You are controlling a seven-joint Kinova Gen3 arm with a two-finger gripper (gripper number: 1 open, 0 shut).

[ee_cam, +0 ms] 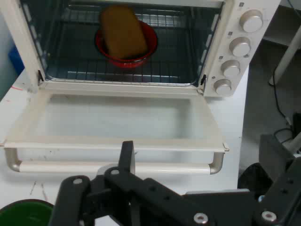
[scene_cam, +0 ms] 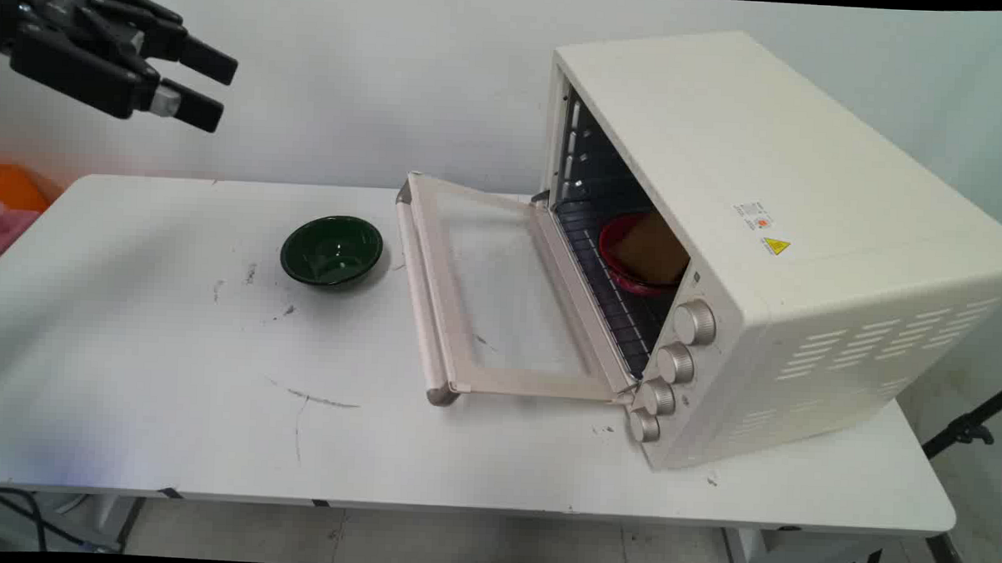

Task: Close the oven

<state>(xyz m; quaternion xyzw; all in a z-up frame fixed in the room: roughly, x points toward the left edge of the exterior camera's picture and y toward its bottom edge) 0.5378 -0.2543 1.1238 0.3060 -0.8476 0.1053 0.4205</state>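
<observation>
Your gripper (scene_cam: pixel 212 92) hangs high in the air, well above the table (scene_cam: pixel 173 370), and it holds nothing; its two fingers stand clearly apart. Below it and a little ahead sits a dark green bowl (scene_cam: pixel 332 251), the nearest thing to it, though not touching. Further ahead you see the white oven (scene_cam: pixel 761 241) with its door (scene_cam: pixel 501 290) folded fully down toward the gripper. Inside, on the wire rack, stands a red bowl (scene_cam: pixel 626 273) with a brown block (scene_cam: pixel 652 249) leaning in it; what the block is, I cannot tell. In the hand view the oven opening lies straight ahead of the gripper.
</observation>
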